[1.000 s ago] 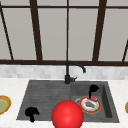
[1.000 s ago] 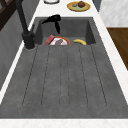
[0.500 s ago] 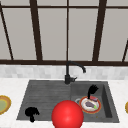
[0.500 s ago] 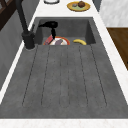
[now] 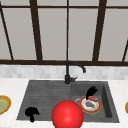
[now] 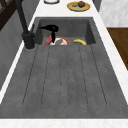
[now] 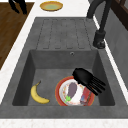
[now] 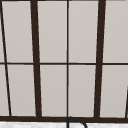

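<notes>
In the front view, your right hand (image 5: 91, 92) hangs in the sink basin (image 5: 106, 100), at its right half, fingers pointing toward the back wall and only the thumb pointing down at the back rim of a red-rimmed plate (image 5: 97, 109). On that plate you have an eggplant (image 5: 89, 104) and a reddish item (image 5: 93, 98) right under the hand; whether the hand touches it you cannot tell. Your left hand (image 5: 31, 113) floats over the front left corner of the sink's draining board, fingers curled, holding nothing. A red ball (image 5: 67, 114) sits at the sink's front edge, in front of the plate. A black faucet (image 5: 71, 70) stands at the back edge, and a yellow dish (image 5: 3, 104) lies on the counter left of the sink.

In the left side view, your right hand (image 6: 51, 29) is above the plate (image 6: 65, 39), which lies at the faucet side of the basin, with a banana (image 6: 80, 42) beside it toward the front wall. A yellow plate with food (image 6: 78, 6) rests on the counter beyond the basin.

In the right side view, the right hand (image 7: 86, 78) spreads open fingers over the plate's (image 7: 58, 93) back rim, above the reddish item (image 7: 85, 97); the eggplant (image 7: 72, 89) lies mid-plate, and the banana (image 7: 37, 94) is in the basin's front corner.

The upper view gives you the window (image 8: 67, 60) and the faucet's top (image 8: 75, 121).
</notes>
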`<state>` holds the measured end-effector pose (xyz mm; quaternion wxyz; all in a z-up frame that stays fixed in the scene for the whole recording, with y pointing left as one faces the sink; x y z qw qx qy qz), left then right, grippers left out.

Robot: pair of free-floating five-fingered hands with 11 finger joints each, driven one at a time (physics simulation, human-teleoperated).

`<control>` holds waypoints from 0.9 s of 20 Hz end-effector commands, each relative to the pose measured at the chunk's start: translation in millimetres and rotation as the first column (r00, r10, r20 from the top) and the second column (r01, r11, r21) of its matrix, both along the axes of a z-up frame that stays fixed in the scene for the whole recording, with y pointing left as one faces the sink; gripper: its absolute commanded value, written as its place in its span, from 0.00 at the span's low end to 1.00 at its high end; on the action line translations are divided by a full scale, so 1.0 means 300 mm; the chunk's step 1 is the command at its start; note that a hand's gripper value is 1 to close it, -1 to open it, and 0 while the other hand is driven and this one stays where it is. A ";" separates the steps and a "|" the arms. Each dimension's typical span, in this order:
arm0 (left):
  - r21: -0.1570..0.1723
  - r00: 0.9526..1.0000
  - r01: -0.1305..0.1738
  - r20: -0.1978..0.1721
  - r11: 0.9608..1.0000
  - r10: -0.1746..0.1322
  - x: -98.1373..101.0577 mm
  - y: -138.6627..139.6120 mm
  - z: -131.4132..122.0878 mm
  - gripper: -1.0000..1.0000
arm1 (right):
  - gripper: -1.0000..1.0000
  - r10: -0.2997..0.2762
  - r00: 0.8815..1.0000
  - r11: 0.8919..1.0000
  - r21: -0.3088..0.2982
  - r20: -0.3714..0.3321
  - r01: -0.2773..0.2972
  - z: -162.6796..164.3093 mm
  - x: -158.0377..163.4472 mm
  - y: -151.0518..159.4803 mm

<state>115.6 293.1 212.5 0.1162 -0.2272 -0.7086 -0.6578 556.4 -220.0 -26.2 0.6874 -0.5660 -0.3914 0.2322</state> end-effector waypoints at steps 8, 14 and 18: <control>0.000 1.000 0.000 0.000 1.000 0.000 0.000 0.000 0.000 0.50 | 0.00 -0.170 0.978 0.985 0.010 -0.117 0.173 0.008 -0.068 0.011; 0.000 1.000 0.000 0.000 1.000 0.000 0.000 0.000 0.000 0.50 | 0.00 -0.172 0.943 0.985 -0.023 -0.286 0.172 -0.008 0.005 0.046; 0.000 1.000 0.000 0.000 1.000 0.000 0.000 0.000 0.000 0.50 | 0.00 -0.203 0.910 0.978 -0.030 -0.361 0.206 0.001 0.020 0.039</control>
